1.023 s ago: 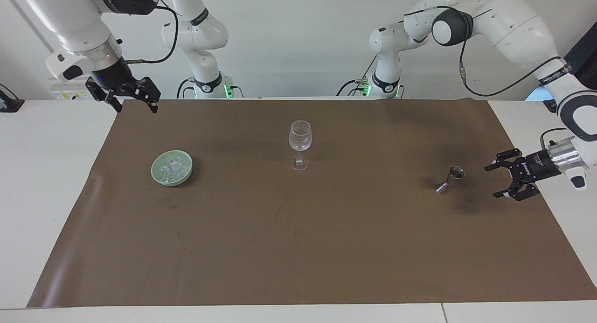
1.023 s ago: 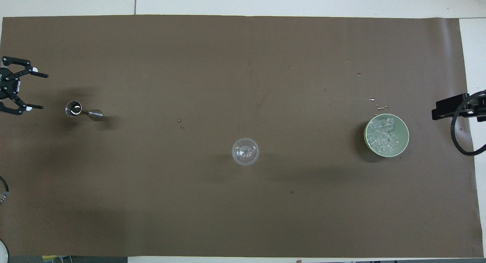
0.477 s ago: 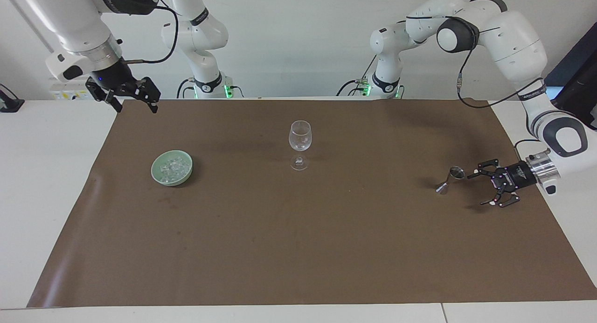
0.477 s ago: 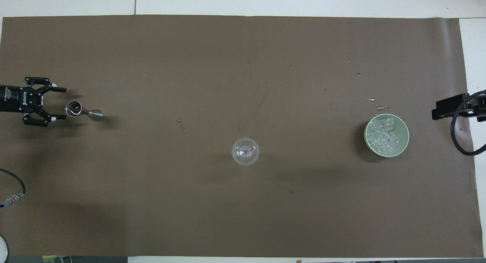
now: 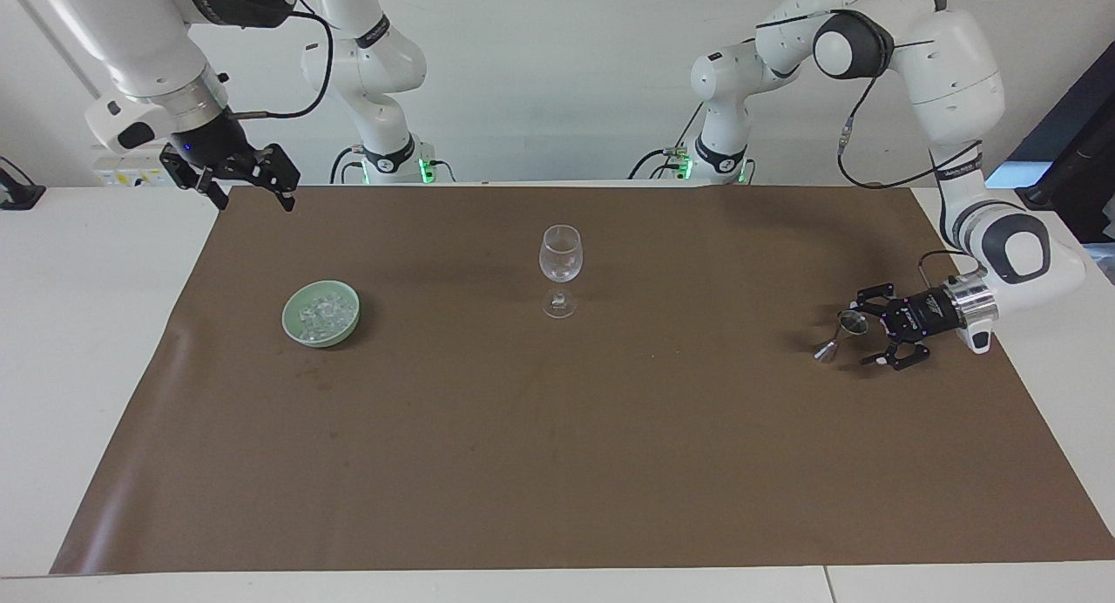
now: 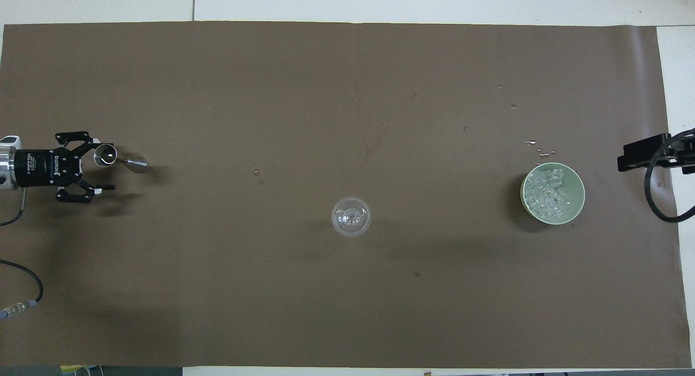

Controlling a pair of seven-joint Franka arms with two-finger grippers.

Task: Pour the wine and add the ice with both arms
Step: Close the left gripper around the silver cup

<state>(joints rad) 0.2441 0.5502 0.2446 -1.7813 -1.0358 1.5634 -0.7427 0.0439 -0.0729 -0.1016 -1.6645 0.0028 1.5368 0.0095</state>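
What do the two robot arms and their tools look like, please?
Both arms, left and right, are bulky white jointed segments with dark grey joint caps and loose black cables. Each ends in a silver wrist ring and a small black two-finger tool, the left tool bearing white lettering, like the right tool.

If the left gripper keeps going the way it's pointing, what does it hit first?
Most likely the metal jigger: the left gripper, fingers open, points along the table at it, with the jigger's cup at one fingertip. Depth is unclear, so it may only graze it.
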